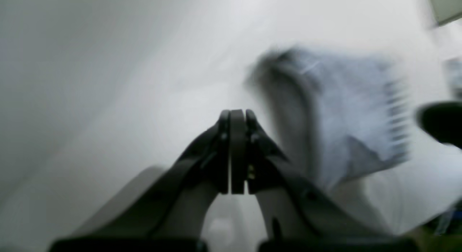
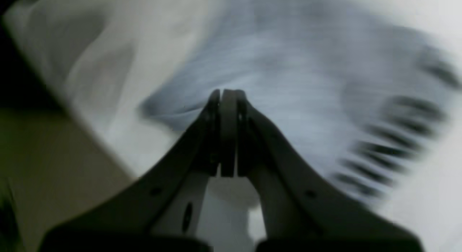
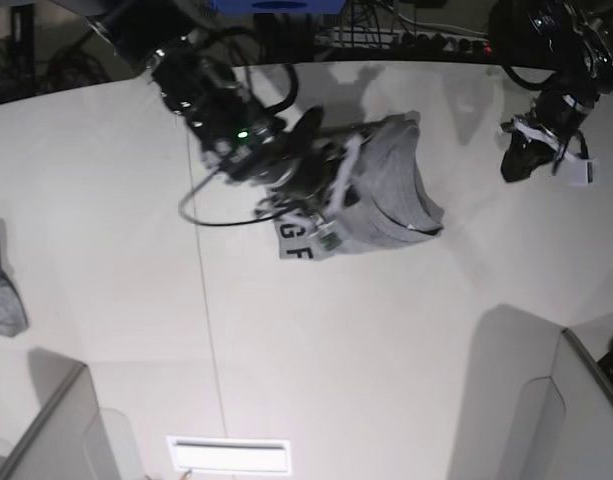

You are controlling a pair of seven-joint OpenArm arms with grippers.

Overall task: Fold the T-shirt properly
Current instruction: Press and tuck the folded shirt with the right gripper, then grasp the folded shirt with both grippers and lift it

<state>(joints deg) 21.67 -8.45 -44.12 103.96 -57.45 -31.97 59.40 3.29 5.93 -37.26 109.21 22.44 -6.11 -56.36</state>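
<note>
The heather-grey T-shirt (image 3: 396,190) lies crumpled in a heap at the table's middle back, with black capital letters showing on a flap at its front left. My right gripper (image 3: 329,222) hovers over the heap's left side. In the right wrist view it (image 2: 225,93) is shut with nothing between the jaws, above blurred grey cloth (image 2: 288,82) and black lettering. My left gripper (image 3: 516,162) hangs off to the right of the T-shirt, apart from it. In the left wrist view it (image 1: 236,113) is shut and empty, with the T-shirt (image 1: 346,114) blurred beyond it.
A small grey cloth piece (image 3: 1,295) lies at the table's left edge. Grey partitions stand at the front left (image 3: 56,430) and front right (image 3: 576,410). A white label (image 3: 231,455) sits near the front edge. Cables and a power strip (image 3: 406,35) run behind the table.
</note>
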